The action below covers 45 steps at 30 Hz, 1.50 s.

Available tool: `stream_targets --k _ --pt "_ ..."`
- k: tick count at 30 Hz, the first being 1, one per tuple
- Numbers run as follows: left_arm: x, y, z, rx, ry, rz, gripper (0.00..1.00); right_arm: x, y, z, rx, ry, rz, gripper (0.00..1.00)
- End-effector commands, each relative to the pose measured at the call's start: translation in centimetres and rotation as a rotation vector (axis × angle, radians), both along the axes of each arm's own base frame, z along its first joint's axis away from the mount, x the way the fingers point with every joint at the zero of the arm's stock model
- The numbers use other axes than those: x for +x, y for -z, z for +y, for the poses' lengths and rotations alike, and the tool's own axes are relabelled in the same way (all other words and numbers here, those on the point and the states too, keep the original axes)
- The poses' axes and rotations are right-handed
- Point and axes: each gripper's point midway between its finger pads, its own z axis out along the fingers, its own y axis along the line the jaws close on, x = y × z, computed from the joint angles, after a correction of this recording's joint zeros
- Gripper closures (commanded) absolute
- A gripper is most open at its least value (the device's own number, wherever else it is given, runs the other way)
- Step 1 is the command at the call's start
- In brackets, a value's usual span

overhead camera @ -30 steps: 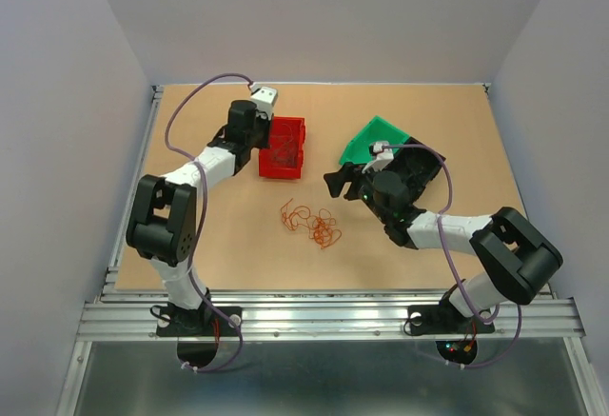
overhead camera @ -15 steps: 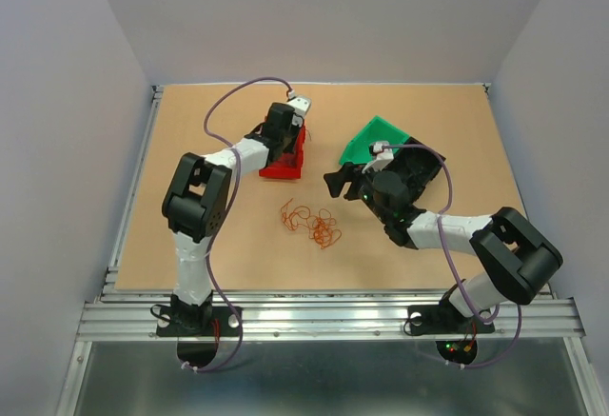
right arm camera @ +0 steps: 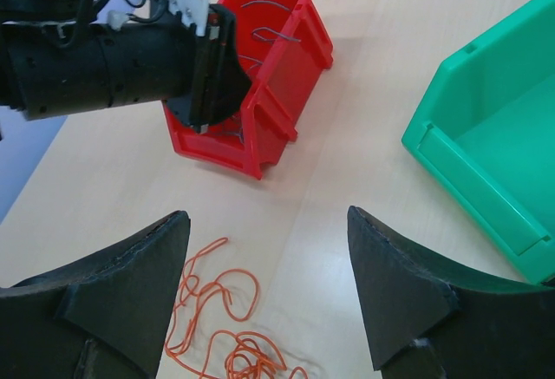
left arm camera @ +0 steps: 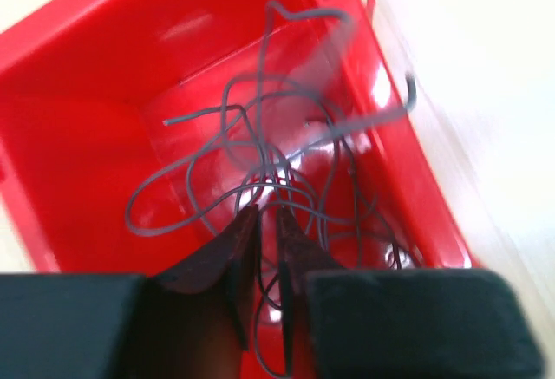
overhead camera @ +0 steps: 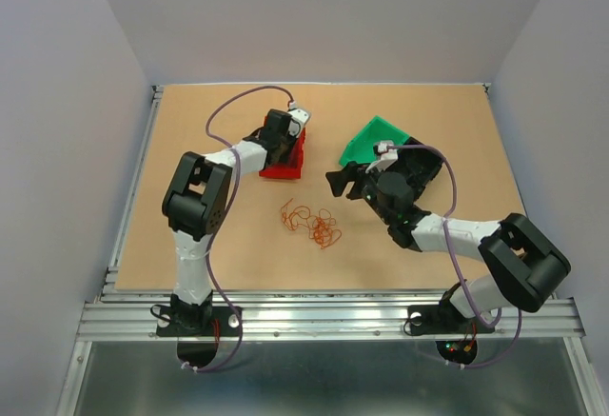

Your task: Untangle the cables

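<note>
Orange wires (overhead camera: 312,224) lie loose on the table (overhead camera: 238,245) near the right gripper (right arm camera: 264,218), spread wide, empty. Grey wires (left arm camera: 227,158) sit in the red bin (left arm camera: 78,136) at the left gripper's (left arm camera: 266,214) barely parted tips.

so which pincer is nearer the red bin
Left. The left pincer is inside the red bin, among the grey wires; the right pincer hovers apart from it, by the green bin.

green bin (right arm camera: 477,184) cropped (rt edge), wires (left arm camera: 260,171) blurred

arms (overhead camera: 195,197): white links, black joints | arm cables (overhead camera: 211,123): lilac | bases (overhead camera: 200,326): black
</note>
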Motion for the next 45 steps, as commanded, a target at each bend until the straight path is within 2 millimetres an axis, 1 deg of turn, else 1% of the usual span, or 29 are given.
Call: stream_targets --k 1,2,3,4,5,7,8,10,11,14,16,17,19,20,21,22,23,24,25,26,27,28,29,30,31,33,41,43,45 --pt "0.0 -6.5 0.4 -0.052 0.001 -0.160 0.69 -0.1 -0.7 -0.4 0.010 0.014 -0.031 0.22" --pt "0.0 -8.2 0.4 -0.068 0.002 -0.203 0.69 -0.2 -0.7 -0.3 0.009 0.012 -0.030 0.22" --pt "-0.2 -8.8 0.5 -0.074 0.000 -0.219 0.69 -0.1 -0.6 -0.4 0.008 0.014 -0.029 0.22" --pt "-0.6 -8.7 0.7 -0.075 0.000 -0.220 0.69 -0.2 -0.7 -0.3 0.010 0.011 -0.029 0.22" --pt "-0.7 -10.1 0.8 -0.091 0.001 -0.251 0.67 -0.1 -0.8 -0.3 0.011 0.011 -0.030 0.22" --pt "-1.3 -10.5 1.0 -0.095 0.003 -0.261 0.60 -0.2 -0.8 -0.3 0.011 0.008 -0.030 0.22" --pt "-1.5 -11.5 1.0 -0.109 0.007 -0.284 0.53 -0.2 -0.7 -0.2 0.011 0.003 -0.028 0.22" --pt "-1.8 -11.6 1.2 -0.107 0.010 -0.291 0.47 -0.5 -0.8 0.0 0.009 -0.015 -0.028 0.21" --pt "-1.9 -12.0 1.3 -0.110 0.011 -0.301 0.42 -0.5 -0.6 0.1 -0.003 -0.020 -0.017 0.21" --pt "-2.2 -12.3 1.4 -0.114 0.012 -0.306 0.35 -0.8 -0.3 0.4 -0.037 -0.048 0.011 0.21" --pt "-2.5 -12.5 1.5 -0.117 0.008 -0.313 0.32 -0.9 0.0 0.4 -0.062 -0.056 0.027 0.21" --pt "-2.5 -13.6 1.6 -0.127 0.007 -0.345 0.30 -1.1 0.3 0.3 -0.081 -0.060 0.047 0.21" --pt "-3.0 -13.6 1.8 -0.130 0.016 -0.355 0.28 -1.2 0.9 0.2 -0.118 -0.071 0.067 0.21" --pt "-3.2 -14.7 1.8 -0.142 0.020 -0.383 0.28 -1.7 1.9 0.2 -0.155 -0.091 0.103 0.19" --pt "-3.4 -15.0 1.7 -0.149 0.031 -0.390 0.28 -1.9 2.9 0.4 -0.186 -0.116 0.129 0.17" --pt "-3.7 -15.2 1.6 -0.157 0.045 -0.396 0.27 -1.8 2.8 0.9 -0.213 -0.144 0.127 0.12" --pt "-4.2 -15.7 1.5 -0.167 0.070 -0.410 0.26 -2.6 4.4 1.2 -0.250 -0.193 0.176 0.10" --pt "-4.4 -16.0 1.4 -0.173 0.080 -0.421 0.26 -2.7 4.8 1.5 -0.264 -0.213 0.187 0.10" --pt "-5.1 -15.6 0.7 -0.193 0.127 -0.409 0.24 -2.9 4.9 1.8 -0.279 -0.242 0.186 0.11" --pt "-5.4 -16.7 0.6 -0.207 0.142 -0.444 0.23 -3.0 5.4 1.7 -0.294 -0.245 0.197 0.14" --pt "-5.7 -16.9 0.6 -0.215 0.152 -0.453 0.21 -3.3 5.6 2.0 -0.296 -0.277 0.204 0.15" --pt "-6.2 -16.6 0.4 -0.224 0.175 -0.449 0.19 -3.7 5.7 2.5 -0.298 -0.314 0.201 0.16" --pt "-6.4 -17.5 0.3 -0.238 0.184 -0.479 0.18 -4.0 5.8 2.8 -0.297 -0.340 0.201 0.18" --pt "-6.7 -17.6 0.2 -0.245 0.196 -0.487 0.18 -4.3 5.7 3.1 -0.297 -0.365 0.192 0.19" --pt "-7.1 -17.2 0.0 -0.252 0.211 -0.482 0.16 -4.7 5.6 3.6 -0.290 -0.402 0.189 0.20" --pt "-7.4 -18.0 -0.1 -0.266 0.226 -0.510 0.16 -5.3 5.6 4.1 -0.290 -0.441 0.178 0.22" --pt "-9.0 -18.6 -1.0 -0.297 0.319 -0.529 0.16 -6.4 6.6 5.7 -0.324 -0.569 0.161 0.29" --pt "-9.3 -18.6 -1.3 -0.302 0.339 -0.529 0.16 -6.2 7.3 6.1 -0.335 -0.584 0.170 0.37" --pt "-9.8 -18.6 -1.6 -0.311 0.374 -0.526 0.16 -6.0 7.7 6.3 -0.348 -0.586 0.180 0.51"
